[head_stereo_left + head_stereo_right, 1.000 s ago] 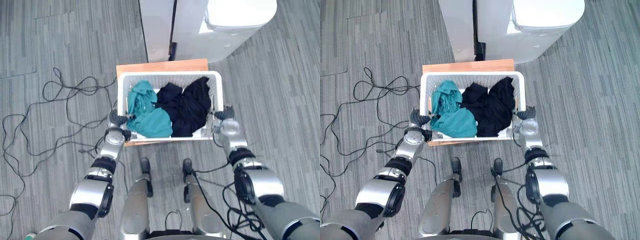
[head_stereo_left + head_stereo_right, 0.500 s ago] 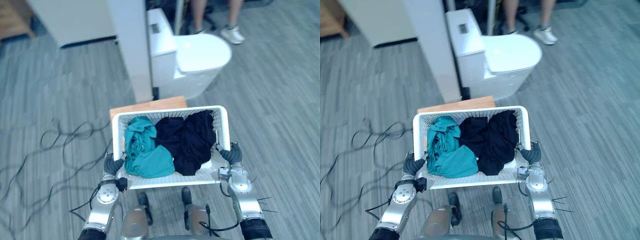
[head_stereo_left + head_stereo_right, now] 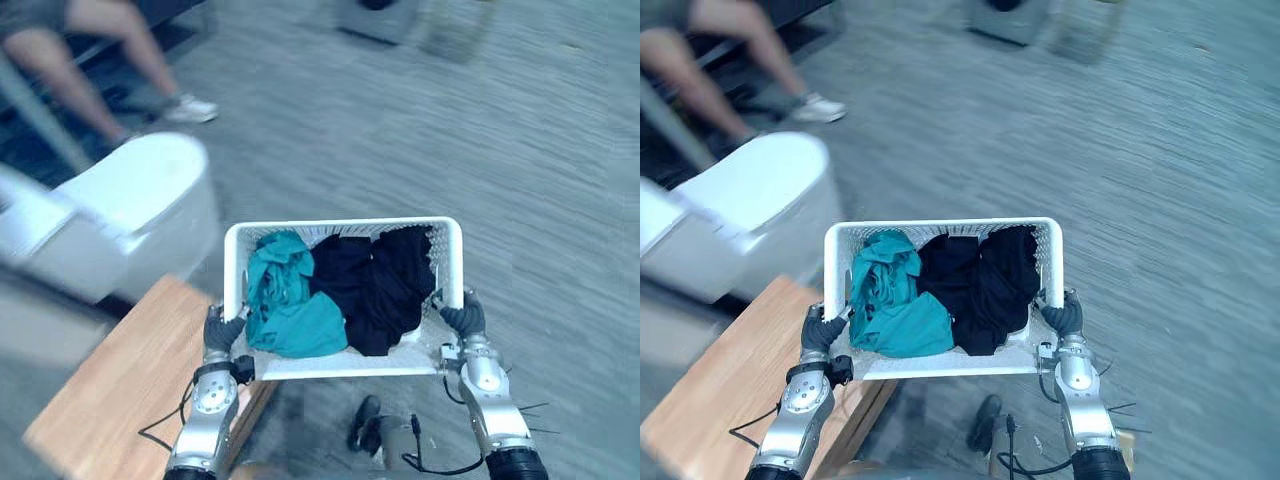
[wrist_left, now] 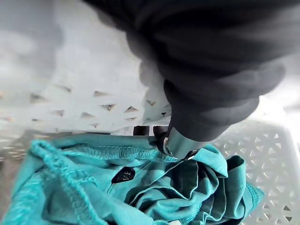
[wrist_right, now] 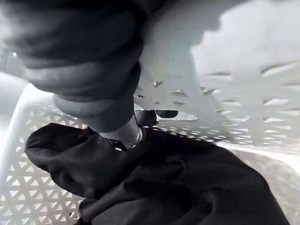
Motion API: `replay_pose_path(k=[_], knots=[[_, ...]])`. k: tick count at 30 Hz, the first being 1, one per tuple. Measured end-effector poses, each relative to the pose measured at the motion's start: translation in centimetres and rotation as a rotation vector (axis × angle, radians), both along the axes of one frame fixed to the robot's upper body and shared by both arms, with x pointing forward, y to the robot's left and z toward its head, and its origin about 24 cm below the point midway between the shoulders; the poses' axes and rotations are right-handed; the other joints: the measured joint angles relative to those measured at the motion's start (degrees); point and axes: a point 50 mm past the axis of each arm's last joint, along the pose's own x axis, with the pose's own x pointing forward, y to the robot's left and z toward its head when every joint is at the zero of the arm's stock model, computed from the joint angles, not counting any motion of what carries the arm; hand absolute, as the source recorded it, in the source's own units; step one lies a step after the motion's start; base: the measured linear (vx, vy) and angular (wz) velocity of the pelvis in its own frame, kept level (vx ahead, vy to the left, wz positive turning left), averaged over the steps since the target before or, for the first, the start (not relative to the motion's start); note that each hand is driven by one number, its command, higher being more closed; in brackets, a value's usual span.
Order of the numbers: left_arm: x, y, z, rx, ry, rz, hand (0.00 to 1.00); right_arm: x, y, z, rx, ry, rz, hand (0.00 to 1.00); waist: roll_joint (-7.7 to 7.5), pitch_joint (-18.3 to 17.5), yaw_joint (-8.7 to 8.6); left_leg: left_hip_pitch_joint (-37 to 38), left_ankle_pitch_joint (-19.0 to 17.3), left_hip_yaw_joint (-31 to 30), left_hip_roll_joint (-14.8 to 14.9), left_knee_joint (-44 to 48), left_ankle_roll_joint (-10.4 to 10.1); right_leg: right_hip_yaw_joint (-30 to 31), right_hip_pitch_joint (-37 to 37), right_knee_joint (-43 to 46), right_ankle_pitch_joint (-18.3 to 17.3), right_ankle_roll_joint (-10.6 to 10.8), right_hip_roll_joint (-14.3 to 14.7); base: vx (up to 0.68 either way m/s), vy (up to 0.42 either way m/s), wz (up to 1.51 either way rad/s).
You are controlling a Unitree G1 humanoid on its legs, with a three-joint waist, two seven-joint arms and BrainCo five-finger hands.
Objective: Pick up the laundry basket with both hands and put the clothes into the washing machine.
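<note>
- A person's bare legs (image 3: 105,35) and a pale shoe (image 3: 190,108) are far beyond the laundry basket, on its left side.
- A white rounded appliance (image 3: 125,215) stands on the grey floor (image 3: 540,150), to the left of the laundry basket and beyond it.
- A wooden bench (image 3: 110,390) lies low at the left of the laundry basket. Its end passes under the basket's near left corner; I cannot tell if they touch.
- The left hand (image 3: 222,332) is at the basket's left wall, its fingers (image 4: 180,143) hooked over the wall into the inside, clamped on it.
- The white laundry basket (image 3: 340,226), with lattice walls, is carried between the two hands, and the clothes are inside it.
- A teal garment (image 3: 285,305) fills the left half of the basket. It has a small dark label (image 4: 123,175) with pale letters, too small to read.
- Black clothes (image 3: 375,285) fill the right half of the basket, touching the teal garment.
- The right hand (image 3: 463,318) is at the basket's right wall, its fingers (image 5: 123,133) curled through the wall beside the black clothes, gripping it.
</note>
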Motion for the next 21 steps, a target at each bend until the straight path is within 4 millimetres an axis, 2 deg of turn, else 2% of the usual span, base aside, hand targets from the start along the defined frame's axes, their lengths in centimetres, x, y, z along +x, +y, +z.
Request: replay_pose_path(k=[1,2,3,4,5,6,7,9,10,11,12,13,14,15,16,17,18,19,20,21], knots=[[-0.3,0.0,-0.2,-0.005,0.01,0.005,1.0,0.0,0.0,0.0,-0.007,0.002,0.006,1.0,-0.02,0.0,0.99,-2.8,-1.2,-3.4,-4.3,-5.3,-0.6,3.0,1.7,-1.1,-0.5,0.7,-0.3,0.31,0.173,-1.57],[-0.5,0.0,-0.3,-0.005,0.014,0.007,1.0,0.0,0.0,0.0,-0.014,0.003,0.014,1.0,0.24,0.1,1.23,-4.1,-1.1,-4.8,-5.9,-8.8,-0.9,3.8,2.7,-1.9,-0.6,0.9,-0.5,0.29,0.22,-1.47],[-0.5,-0.1,-0.4,-0.013,0.015,0.009,1.0,0.0,0.0,0.1,-0.026,0.003,0.027,1.0,0.97,0.1,2.1,-5.3,-0.3,-6.9,-7.8,-19.0,-2.3,4.5,3.9,-3.5,-0.8,1.6,-0.9,0.25,0.258,-1.3],[-0.6,-0.2,-0.4,-0.018,0.015,0.012,1.0,0.1,0.0,0.2,-0.032,0.001,0.034,1.0,2.44,-0.1,2.5,-5.9,2.8,-8.0,-8.0,-28.1,-4.8,4.8,4.8,-4.3,-1.4,3.1,-0.3,0.39,0.301,-1.49],[-0.9,0.2,-0.5,-0.02,0.023,0.031,1.0,0.1,0.3,0.0,-0.026,0.007,0.039,1.0,2.63,-0.3,3.81,-4.6,6.6,-7.3,-8.0,-30.0,-4.4,7.1,5.9,-4.4,-2.1,4.5,0.0,0.39,0.239,-0.99],[-0.7,0.6,-0.1,-0.02,0.004,0.046,1.0,0.1,0.9,0.0,-0.001,0.001,0.037,1.0,1.09,-0.6,2.8,-5.0,6.6,-6.2,-9.2,-29.9,-5.0,7.7,6.1,-2.4,-3.0,4.7,-1.6,0.52,0.188,-0.44],[-0.2,0.5,0.4,-0.029,-0.021,0.048,1.0,0.5,0.8,0.3,-0.009,-0.011,0.038,1.0,0.72,-0.5,2.38,-6.3,6.3,-5.6,-10.0,-27.6,-5.1,7.7,7.5,-5.7,-3.6,6.2,-2.6,0.42,0.136,0.04],[-0.3,0.5,0.4,-0.036,-0.022,0.056,1.0,0.8,1.0,0.6,-0.008,-0.018,0.04,1.0,0.42,-0.6,2.56,-8.9,6.4,-3.1,-10.2,-20.8,-4.7,8.0,8.5,-6.4,-2.5,7.4,-4.3,0.4,0.226,0.07],[-0.5,0.5,0.2,-0.038,-0.011,0.06,1.0,0.7,1.0,0.4,-0.006,-0.011,0.04,1.0,0.2,-0.6,2.74,-9.3,5.2,-1.7,-10.8,-19.8,-3.6,8.2,9.0,-5.5,-3.0,8.1,-5.0,0.41,0.285,-0.1],[-1.2,0.3,-0.1,-0.051,0.005,0.071,1.0,0.4,1.0,0.1,-0.005,0.002,0.04,1.0,0.49,-1.2,3.12,-5.5,3.7,0.0,-11.0,-24.9,-0.4,8.6,8.3,0.4,-6.3,10.4,-5.5,0.43,0.278,-0.16],[-1.4,0.5,-0.3,-0.044,0.012,0.071,1.0,0.2,1.2,-0.2,0.014,0.011,0.034,1.0,-0.44,-1.3,3.66,-2.4,1.0,1.2,-12.7,-26.5,2.9,10.2,4.6,12.1,-10.1,13.2,-7.3,0.37,0.208,-0.07],[-1.4,0.6,-0.3,-0.042,0.013,0.07,1.0,0.1,1.3,-0.4,0.023,0.016,0.027,1.0,-0.86,-1.4,3.37,-1.6,0.1,1.1,-13.6,-26.6,3.3,10.7,2.0,19.1,-10.5,15.1,-8.3,0.4,0.19,0.22],[-1.4,0.8,-0.3,-0.031,0.021,0.065,1.0,-0.2,1.4,-1.0,0.035,0.039,0.016,1.0,-1.78,-1.0,3.02,1.6,-0.8,0.6,-15.5,-27.6,3.7,10.5,-2.7,32.4,-9.1,18.9,-11.0,0.43,0.118,0.45],[-1.7,1.0,-0.5,-0.015,0.04,0.058,1.0,-0.4,1.6,-1.7,0.048,0.07,0.007,1.0,-2.14,-1.0,2.31,5.6,-1.6,-0.3,-17.0,-29.7,4.5,8.0,-5.3,41.9,-9.4,15.9,-13.4,0.45,0.091,0.46],[-1.9,1.2,-0.6,-0.004,0.049,0.054,1.0,-0.6,1.7,-2.1,0.054,0.085,0.004,1.0,-1.87,-1.1,1.79,8.5,-1.8,-0.9,-17.2,-31.9,4.8,5.6,-6.7,44.8,-10.6,13.1,-14.2,0.55,0.056,0.36],[-1.9,1.3,-0.5,0.003,0.05,0.052,1.0,-0.7,1.7,-2.3,0.057,0.093,0.005,1.0,-1.4,-1.2,1.63,11.8,-1.8,-1.7,-17.1,-35.1,4.8,2.1,-8.7,44.0,-11.9,10.8,-14.5,0.44,0.029,0.21],[-1.9,1.4,-0.5,0.007,0.048,0.05,1.0,-0.6,1.7,-2.3,0.058,0.091,0.005,1.0,-1.33,-1.2,1.55,13.2,-1.8,-2.1,-17.0,-36.4,4.8,0.6,-9.9,42.7,-12.6,9.7,-14.5,0.56,0.008,0.19],[-1.7,1.4,-0.4,0.014,0.046,0.041,1.0,-0.6,1.7,-2.2,0.055,0.087,0.006,1.0,-1.25,-1.2,1.28,15.1,-1.7,-2.8,-16.9,-38.5,4.8,-1.4,-11.9,39.6,-13.5,8.3,-14.2,0.39,-0.026,0.23],[-1.5,1.3,-0.3,0.021,0.043,0.025,1.0,-0.5,1.4,-2.1,0.047,0.083,0.006,1.0,-0.31,-0.8,0.64,17.6,-1.8,-3.6,-16.1,-41.3,4.3,-2.9,-14.7,32.3,-13.6,7.7,-12.9,0.63,-0.075,0.33],[-1.0,1.0,-0.1,0.03,0.035,-0.002,1.0,-0.5,1.2,-2.0,0.044,0.081,-0.001,1.0,0.72,-0.5,0.22,20.2,-2.3,-4.1,-14.4,-43.6,2.6,-3.6,-16.6,20.8,-10.2,7.4,-10.9,0.54,-0.079,0.32]])
